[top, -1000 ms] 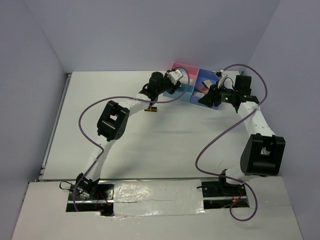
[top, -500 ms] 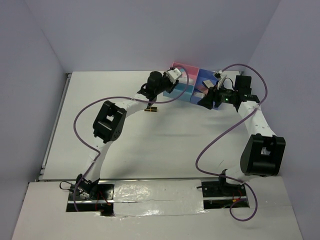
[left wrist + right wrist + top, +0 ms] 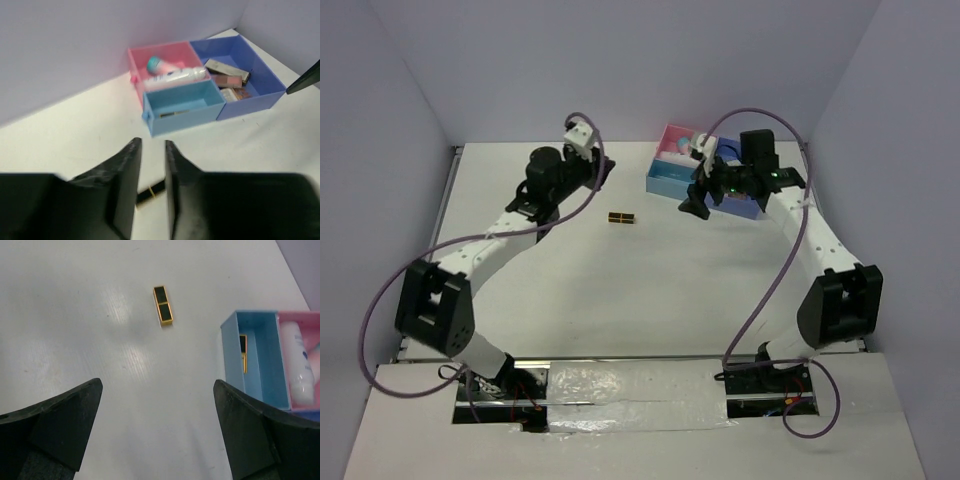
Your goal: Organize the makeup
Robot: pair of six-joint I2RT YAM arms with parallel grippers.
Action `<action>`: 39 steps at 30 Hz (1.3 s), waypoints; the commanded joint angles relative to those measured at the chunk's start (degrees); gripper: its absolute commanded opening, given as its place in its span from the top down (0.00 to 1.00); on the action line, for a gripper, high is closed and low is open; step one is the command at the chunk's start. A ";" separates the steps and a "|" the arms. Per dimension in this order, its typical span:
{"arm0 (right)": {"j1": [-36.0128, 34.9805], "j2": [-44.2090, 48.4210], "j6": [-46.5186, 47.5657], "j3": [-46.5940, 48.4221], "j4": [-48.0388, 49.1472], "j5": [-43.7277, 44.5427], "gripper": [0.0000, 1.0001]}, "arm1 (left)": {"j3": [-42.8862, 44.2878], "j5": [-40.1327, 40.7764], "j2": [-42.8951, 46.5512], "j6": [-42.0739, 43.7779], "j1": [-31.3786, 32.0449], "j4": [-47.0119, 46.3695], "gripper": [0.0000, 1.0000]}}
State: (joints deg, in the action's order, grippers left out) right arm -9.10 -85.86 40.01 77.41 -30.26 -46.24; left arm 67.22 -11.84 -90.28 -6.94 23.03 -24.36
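A black-and-gold lipstick (image 3: pixel 622 218) lies loose on the white table, left of the pink-and-blue box (image 3: pixel 672 130). My left gripper (image 3: pixel 601 172) hovers left of and behind it, open by a narrow gap and holding nothing; the lipstick (image 3: pixel 150 192) shows on the table through the gap of the left gripper (image 3: pixel 152 142). My right gripper (image 3: pixel 700 195) hangs wide open at the box's front-left corner. The right gripper (image 3: pixel 157 385) is empty, with the lipstick (image 3: pixel 163 305) beyond it. In the box (image 3: pixel 250 102) lie white tubes (image 3: pixel 175 76), another lipstick (image 3: pixel 175 113) and palettes (image 3: pixel 227 75).
The box stands near the back wall, right of centre. Purple cables loop over both arms. A lipstick (image 3: pixel 243 352) lies in the light blue compartment (image 3: pixel 227 355), beside a white tube (image 3: pixel 296 360) in the pink one.
The left arm has swung back and left, away from the box. The right gripper has opened wide and moved left to the box's front-left corner.
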 commanded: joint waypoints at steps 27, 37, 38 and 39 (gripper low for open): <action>-21.66 -42.10 -10.13 43.97 -16.66 27.70 0.08 | -34.44 14.21 50.19 -27.34 -6.33 33.50 0.01; -24.12 -49.66 -1.96 49.07 -18.26 29.71 0.11 | -37.16 15.17 55.47 -30.59 -6.33 37.28 0.01; -24.21 -50.45 -1.52 49.16 -18.25 29.98 0.12 | -37.34 15.26 55.91 -30.68 -6.33 37.54 0.01; -24.47 -50.89 -0.99 49.24 -18.25 30.33 0.14 | -37.43 15.35 56.09 -30.94 -6.33 37.72 0.01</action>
State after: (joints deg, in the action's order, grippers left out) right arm -32.29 -135.68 35.92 123.57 -47.86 -17.08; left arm 30.20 2.55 -35.42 -36.40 16.99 13.10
